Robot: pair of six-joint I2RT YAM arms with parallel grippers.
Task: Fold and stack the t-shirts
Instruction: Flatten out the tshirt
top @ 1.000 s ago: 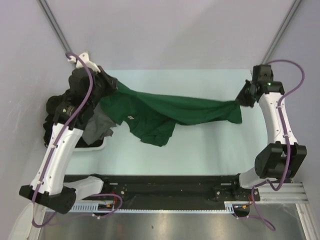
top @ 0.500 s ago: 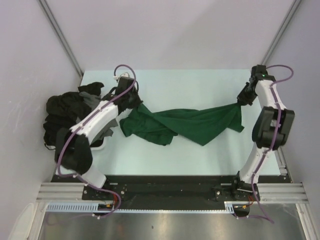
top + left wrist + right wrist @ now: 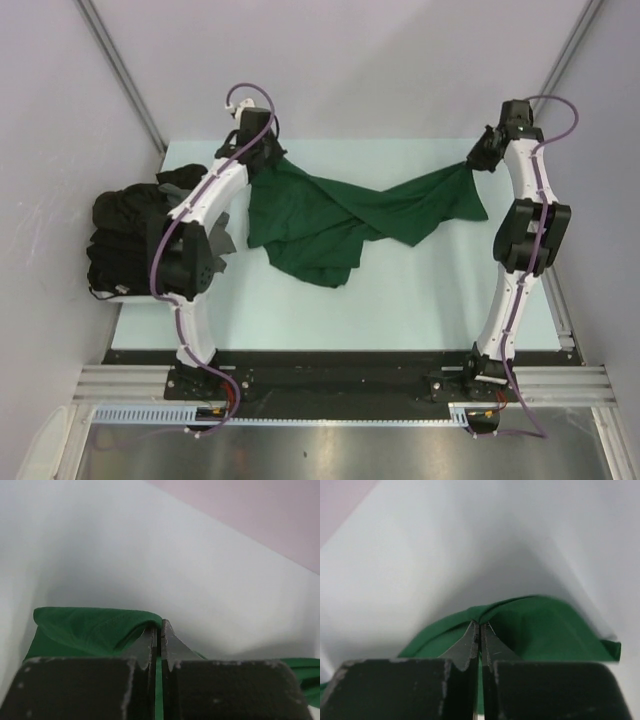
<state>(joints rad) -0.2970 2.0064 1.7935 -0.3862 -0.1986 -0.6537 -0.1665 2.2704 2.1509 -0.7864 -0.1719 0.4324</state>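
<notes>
L claw: the left claw [image 3: 159, 630] is seen fully closed, no gap between the jaws. A pinch of the dark green soft cotton t-shirt [image 3: 330, 215] is held at the cloth's far-left end.
R claw: the right claw [image 3: 480, 630] is likewise pressed together, w/ a fold of the same tee nipped at its far-right end.
Green tee: it is strung between both claws across the far part of the pale blue-green desk [image 3: 420, 290]. It is not flat. The middle is twisted and bunched, and a lobe hangs toward the near side, where it seems to rest on the desk.
Other tees: the heap of black and dark grey tees [image 3: 125, 235] is piled at the desk's left edge. Whether it touches the green tee can't be told.
Step (judged): the 1st tee is being spread ahead of folding. No fold is made and nothing is stacked, so the task is at an early stage.
Next (judged): the twist should be pulled or shaken out, then the cloth lowered flat w/ both grips kept equal.
Risk (judged): a thin pinch of soft cotton could be lost under tension.
</notes>
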